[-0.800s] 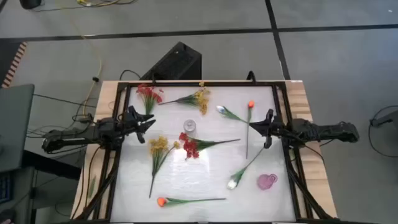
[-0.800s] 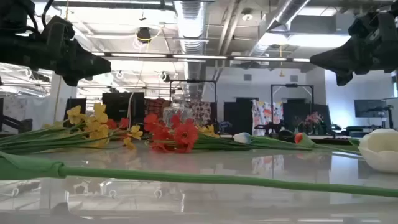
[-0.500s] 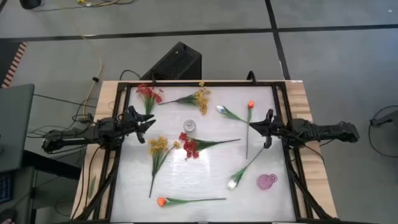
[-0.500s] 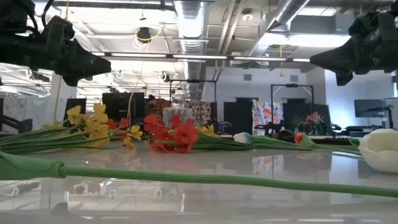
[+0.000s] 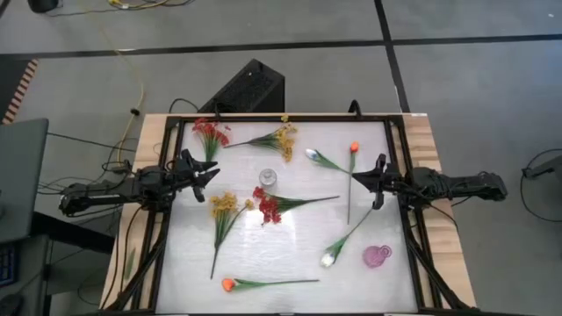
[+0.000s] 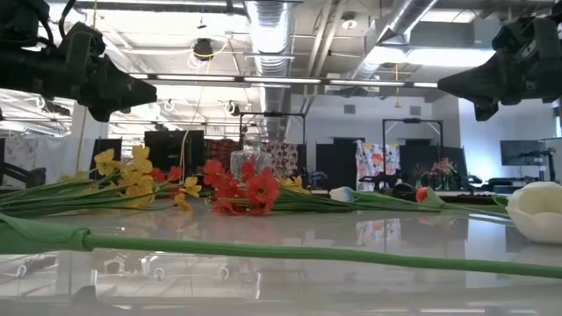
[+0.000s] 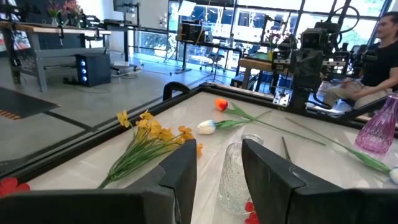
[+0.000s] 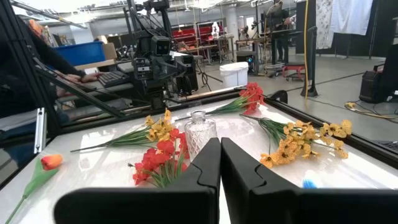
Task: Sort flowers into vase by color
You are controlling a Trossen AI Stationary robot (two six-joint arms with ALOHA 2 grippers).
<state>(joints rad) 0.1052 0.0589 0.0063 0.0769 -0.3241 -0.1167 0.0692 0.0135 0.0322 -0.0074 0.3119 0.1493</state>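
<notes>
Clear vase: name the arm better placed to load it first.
Probably left. Its gripper hovers open, near the clear vase and red spray. The right gripper is shut, farther off.

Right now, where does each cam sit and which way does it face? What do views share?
High: overhead, straight down on the table; both arms, left hand and right hand in view.
Low: table-top height, level across the flowers into the room; both arms hang at the top corners.
Left wrist: past its open fingers at the clear vase, the right arm beyond.
Right wrist: past its shut fingers, the left arm beyond.
Shared: the clear vase shows in all four.
</notes>
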